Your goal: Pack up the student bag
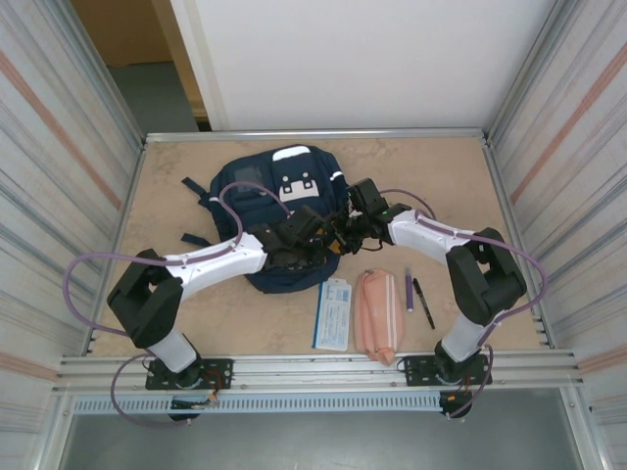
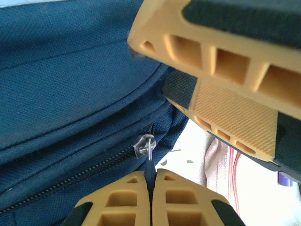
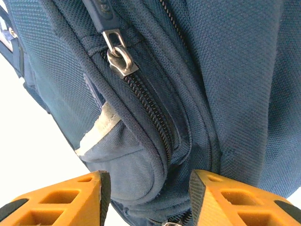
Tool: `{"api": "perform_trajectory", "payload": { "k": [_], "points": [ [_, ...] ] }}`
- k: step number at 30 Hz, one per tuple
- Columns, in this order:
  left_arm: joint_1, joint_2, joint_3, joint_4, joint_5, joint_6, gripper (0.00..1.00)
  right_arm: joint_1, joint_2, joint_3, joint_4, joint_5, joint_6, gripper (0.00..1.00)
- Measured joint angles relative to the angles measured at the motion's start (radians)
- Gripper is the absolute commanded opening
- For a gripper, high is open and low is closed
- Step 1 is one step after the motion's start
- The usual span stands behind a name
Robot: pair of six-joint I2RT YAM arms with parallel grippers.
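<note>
The student bag (image 1: 266, 201) lies flat in the middle of the table, navy with white patches. My left gripper (image 2: 151, 175) is shut on the dark pull tab hanging from a silver zip slider (image 2: 145, 145) at the bag's near right edge. My right gripper (image 3: 146, 186) is open, its orange fingers (image 3: 225, 197) standing either side of a bulging fold of the bag's zipped edge; I cannot tell if the pads touch it. A second slider (image 3: 120, 61) sits further up that zip. In the top view both grippers meet at the bag's right side, left (image 1: 312, 227) and right (image 1: 345, 230).
Near the front edge lie a blue-and-white book (image 1: 333, 313), a pink pouch (image 1: 375, 313), a purple pen (image 1: 409, 291) and a black pen (image 1: 423, 302). Corrugated walls close in the table on the left and right. Bare tabletop lies left of the bag.
</note>
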Motion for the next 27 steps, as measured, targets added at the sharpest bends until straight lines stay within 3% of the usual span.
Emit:
{"api": "perform_trajectory", "payload": {
  "k": [14,18,26,27],
  "points": [
    [-0.018,0.0,0.0,0.024,-0.001,0.0,0.0,-0.008,-0.073,-0.06,-0.061,-0.001,-0.018,0.51],
    [-0.023,0.0,0.0,0.034,0.0,0.003,0.0,-0.008,-0.071,-0.071,-0.034,0.0,-0.006,0.42],
    [-0.029,0.0,0.0,0.039,-0.008,0.019,0.0,-0.008,-0.036,-0.053,-0.003,-0.018,-0.008,0.01],
    [-0.031,0.0,0.0,0.034,-0.02,0.019,0.0,-0.008,-0.037,-0.05,-0.005,-0.015,-0.014,0.0]
  ]
}}
